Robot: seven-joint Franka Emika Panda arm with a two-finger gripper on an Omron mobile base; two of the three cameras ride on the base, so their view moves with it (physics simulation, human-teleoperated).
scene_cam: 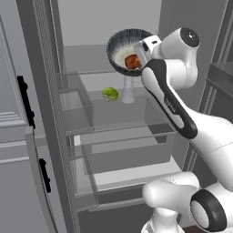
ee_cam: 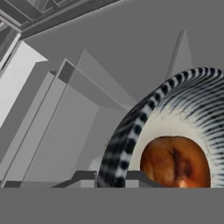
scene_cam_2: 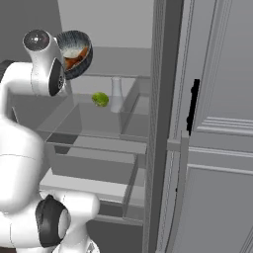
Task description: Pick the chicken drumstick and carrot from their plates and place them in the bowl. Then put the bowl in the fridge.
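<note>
The dark ribbed bowl (scene_cam: 119,45) hangs tilted in the air before the open fridge (scene_cam: 119,129), level with its upper shelf. My gripper (ee_cam: 109,177) is shut on the bowl's rim (ee_cam: 124,131), one fingertip inside and one outside. The reddish-brown chicken drumstick (scene_cam: 132,61) lies inside the bowl against its lower wall and looms large in the hand view (ee_cam: 175,162). From the right the bowl (scene_cam_2: 79,47) shows orange-brown contents (scene_cam_2: 76,59); I cannot tell the carrot apart there. The plates are out of view.
On the fridge's glass shelf sit a small green item (scene_cam: 109,94) and a clear bottle (scene_cam: 128,93). Clear bins and lower shelves (scene_cam: 132,175) lie beneath. The fridge door (scene_cam: 16,118) with black handles stands open on the left, on the right in the other base view (scene_cam_2: 217,128).
</note>
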